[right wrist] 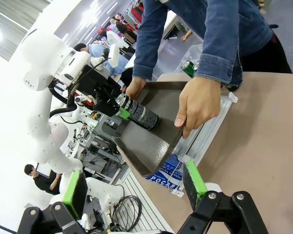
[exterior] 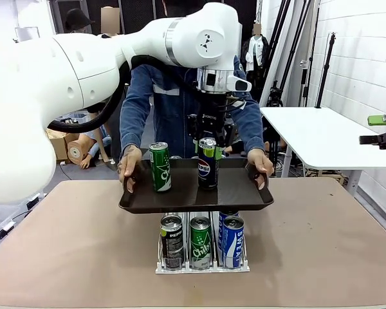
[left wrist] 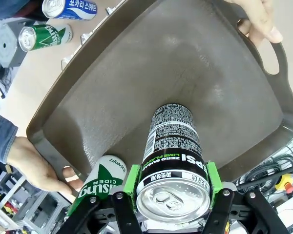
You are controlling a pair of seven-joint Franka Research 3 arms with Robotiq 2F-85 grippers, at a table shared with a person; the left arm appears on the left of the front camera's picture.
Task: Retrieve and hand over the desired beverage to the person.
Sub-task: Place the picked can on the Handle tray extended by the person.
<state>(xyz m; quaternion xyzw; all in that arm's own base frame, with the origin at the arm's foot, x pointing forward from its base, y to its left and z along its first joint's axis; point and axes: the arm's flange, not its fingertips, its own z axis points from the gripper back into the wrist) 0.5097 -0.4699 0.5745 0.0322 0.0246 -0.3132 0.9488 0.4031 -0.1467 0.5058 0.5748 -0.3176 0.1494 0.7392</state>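
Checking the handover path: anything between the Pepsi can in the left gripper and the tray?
Nothing visible. The left gripper holds the black Pepsi can upright over bare tray. The green can stands beside it, apart. The person's hands grip the tray's ends.

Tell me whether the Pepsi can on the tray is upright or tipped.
Upright. The Pepsi can stands on its base on the tray, top up, with the left tool shut around its upper part.
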